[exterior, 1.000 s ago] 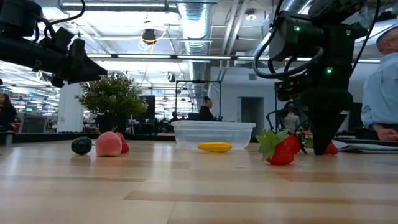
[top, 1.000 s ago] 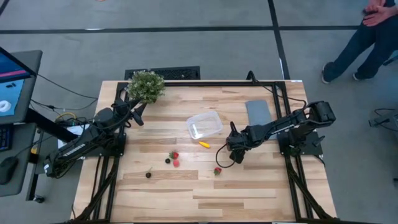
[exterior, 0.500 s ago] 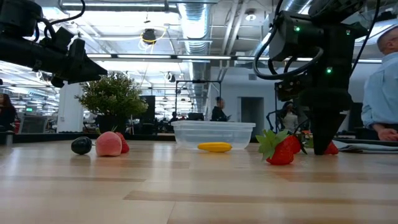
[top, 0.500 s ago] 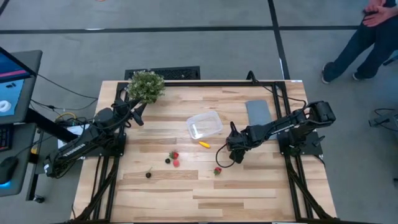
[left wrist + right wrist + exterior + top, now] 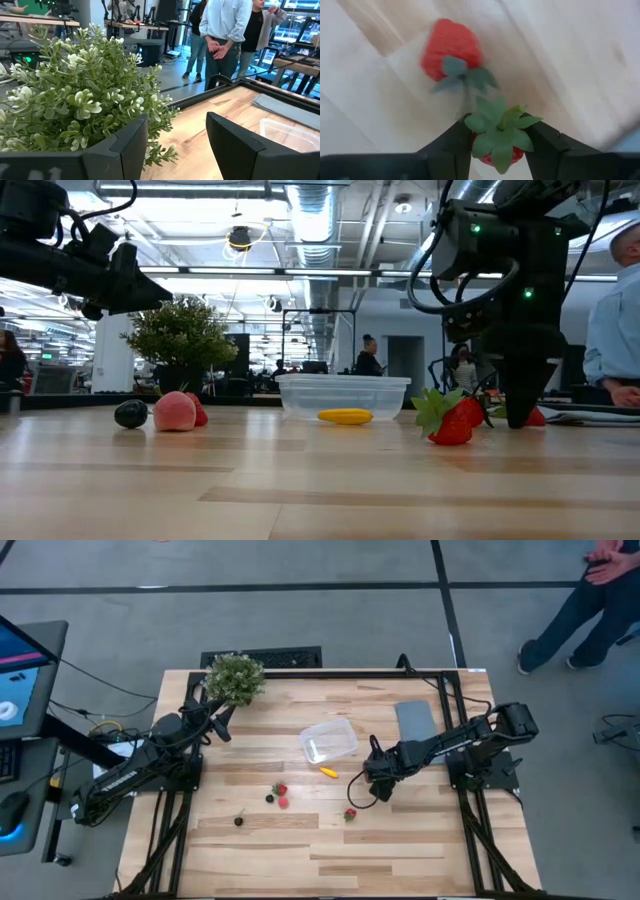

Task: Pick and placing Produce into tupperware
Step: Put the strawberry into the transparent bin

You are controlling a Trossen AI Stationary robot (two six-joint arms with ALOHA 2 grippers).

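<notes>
Reaching down to the wooden table (image 5: 400, 840), the right gripper (image 5: 496, 150) stands with its two fingers on either side of a red strawberry (image 5: 499, 145) with a green top, the pads pressed to its sides; a second strawberry (image 5: 451, 50) lies on the wood just beyond it. In the high view this gripper (image 5: 372, 792) sits near the table's middle, beside a strawberry (image 5: 349, 813). The clear tupperware (image 5: 329, 740) stands near, toward the far edge, with a yellow-orange piece (image 5: 328, 772) lying just outside its rim. More red pieces (image 5: 281, 796) and a dark berry (image 5: 238, 821) lie well apart to the left. The left gripper (image 5: 175, 145) waits beside the potted plant (image 5: 235, 678), fingers parted and holding nothing.
</notes>
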